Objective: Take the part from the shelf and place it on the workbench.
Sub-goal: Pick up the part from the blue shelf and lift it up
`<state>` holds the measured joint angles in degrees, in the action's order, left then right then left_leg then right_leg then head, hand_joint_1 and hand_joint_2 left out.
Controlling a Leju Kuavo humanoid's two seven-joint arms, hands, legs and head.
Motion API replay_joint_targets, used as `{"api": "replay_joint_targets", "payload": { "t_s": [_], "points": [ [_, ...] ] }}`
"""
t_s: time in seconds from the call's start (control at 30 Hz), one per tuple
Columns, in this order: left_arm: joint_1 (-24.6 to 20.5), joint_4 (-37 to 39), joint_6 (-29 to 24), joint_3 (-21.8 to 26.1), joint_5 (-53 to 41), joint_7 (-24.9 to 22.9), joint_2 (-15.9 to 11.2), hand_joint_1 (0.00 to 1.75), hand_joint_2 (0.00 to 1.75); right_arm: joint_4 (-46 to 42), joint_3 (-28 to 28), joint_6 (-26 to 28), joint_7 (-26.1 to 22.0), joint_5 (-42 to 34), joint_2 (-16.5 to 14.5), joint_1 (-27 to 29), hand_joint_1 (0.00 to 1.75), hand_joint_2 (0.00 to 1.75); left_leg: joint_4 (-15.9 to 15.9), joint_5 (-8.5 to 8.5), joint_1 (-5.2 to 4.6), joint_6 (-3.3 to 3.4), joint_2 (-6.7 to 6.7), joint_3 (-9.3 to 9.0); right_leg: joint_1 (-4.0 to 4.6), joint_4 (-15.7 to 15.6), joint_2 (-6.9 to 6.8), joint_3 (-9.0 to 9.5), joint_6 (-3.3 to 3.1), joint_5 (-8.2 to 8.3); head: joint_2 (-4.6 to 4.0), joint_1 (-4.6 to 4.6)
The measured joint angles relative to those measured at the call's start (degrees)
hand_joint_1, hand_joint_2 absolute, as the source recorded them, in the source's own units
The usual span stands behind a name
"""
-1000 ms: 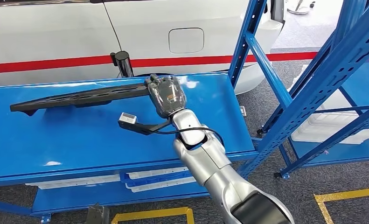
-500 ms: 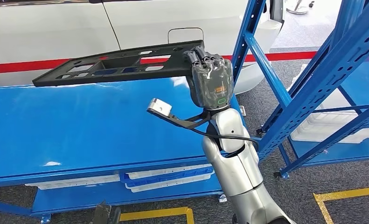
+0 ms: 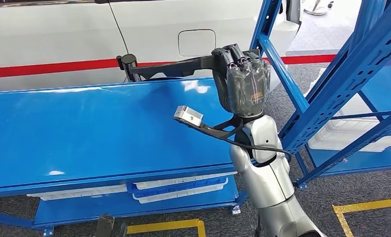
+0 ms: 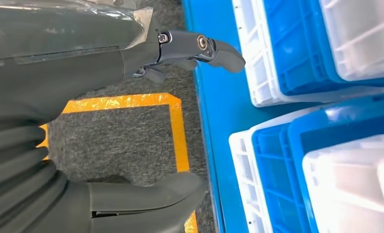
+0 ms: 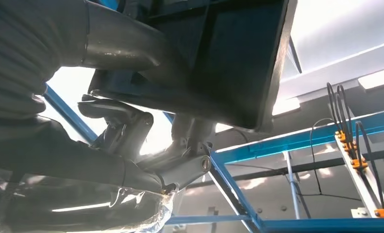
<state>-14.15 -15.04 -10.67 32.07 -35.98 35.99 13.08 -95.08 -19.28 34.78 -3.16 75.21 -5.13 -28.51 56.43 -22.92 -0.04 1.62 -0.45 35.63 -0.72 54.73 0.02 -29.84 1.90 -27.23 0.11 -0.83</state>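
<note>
The part (image 3: 176, 68) is a long, flat black plastic panel. My right hand (image 3: 245, 86) grips its right end and holds it in the air above the back right corner of the blue table top (image 3: 84, 133). It reaches leftward from the hand, edge-on to the head view, with its far end in front of a black post (image 3: 128, 63). In the right wrist view the fingers (image 5: 122, 121) are wrapped around the panel's dark underside (image 5: 228, 63). My left hand (image 4: 58, 97) hangs low with its fingers apart and nothing in it.
A white car (image 3: 60, 34) with a red stripe stands just behind the table. Blue rack uprights (image 3: 331, 84) rise close on the right of my right arm. White and blue bins (image 4: 316, 48) sit on the table's lower level. Yellow tape (image 3: 366, 206) marks the floor.
My right hand has lifted the panel off the blue table top and carried it up and to the right. The panel has turned to show its open face and then back to edge-on.
</note>
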Motion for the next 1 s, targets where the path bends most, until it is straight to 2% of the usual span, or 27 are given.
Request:
{"api": "replay_joint_targets", "payload": {
  "t_s": [0.17,0.73,1.0],
  "points": [
    [0.34,0.0,2.15,0.44,1.76,-0.3,-0.41,0.0,1.75,0.03,-1.43,-0.12,-1.83,-7.61,1.22,-0.86,1.75,1.75,0.0,0.0,-0.02,0.0,0.0,0.01,0.01,0.0,0.0,0.01,0.0,0.0,0.0,0.0],
    [1.14,0.01,1.91,0.66,3.07,0.4,-1.14,0.0,1.75,0.4,-3.51,0.02,-4.02,-12.19,2.21,-2.53,1.75,1.75,0.0,0.0,-0.04,0.0,-0.03,0.02,0.01,0.0,-0.01,0.03,0.0,0.0,0.0,0.0],
    [1.23,0.02,5.39,1.91,5.49,-0.56,-1.46,0.0,1.75,0.42,-4.62,0.31,-4.9,-13.84,2.13,-4.17,1.75,1.75,0.1,-0.16,-0.39,0.18,-0.05,0.04,-0.31,-0.03,-0.01,0.04,0.17,-0.06,0.0,0.0]
  ]
}}
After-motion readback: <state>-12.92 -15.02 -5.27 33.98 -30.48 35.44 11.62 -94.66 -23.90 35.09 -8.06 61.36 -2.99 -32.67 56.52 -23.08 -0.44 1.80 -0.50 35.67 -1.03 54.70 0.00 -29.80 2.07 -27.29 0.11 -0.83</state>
